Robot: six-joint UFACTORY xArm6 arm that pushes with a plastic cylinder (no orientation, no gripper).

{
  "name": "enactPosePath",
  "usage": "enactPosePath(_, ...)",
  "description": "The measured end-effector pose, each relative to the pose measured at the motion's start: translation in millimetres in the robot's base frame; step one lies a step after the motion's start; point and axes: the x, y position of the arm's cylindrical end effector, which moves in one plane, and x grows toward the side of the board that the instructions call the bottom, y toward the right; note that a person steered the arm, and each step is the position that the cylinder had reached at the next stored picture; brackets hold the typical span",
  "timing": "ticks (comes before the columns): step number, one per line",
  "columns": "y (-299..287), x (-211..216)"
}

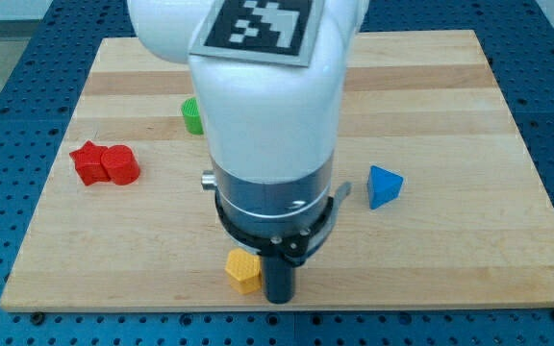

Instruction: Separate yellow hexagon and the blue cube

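Observation:
The yellow hexagon [242, 271] lies near the board's bottom edge, just left of centre. My tip [279, 297] is right beside it, on its right and slightly lower, touching or nearly touching it. A blue block [384, 185], wedge-like in shape, sits to the right of centre, well apart from the hexagon. The white arm body hides the middle of the board, so any blue cube there cannot be seen.
Two red blocks [105, 163] sit together at the view's left. A green block [192, 115] peeks out left of the arm, partly hidden. The wooden board [450, 250] rests on a blue perforated table; its bottom edge is close below my tip.

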Motion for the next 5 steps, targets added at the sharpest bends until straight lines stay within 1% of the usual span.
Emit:
enactPosePath(1, -15, -24)
enactPosePath(5, -71, -23)
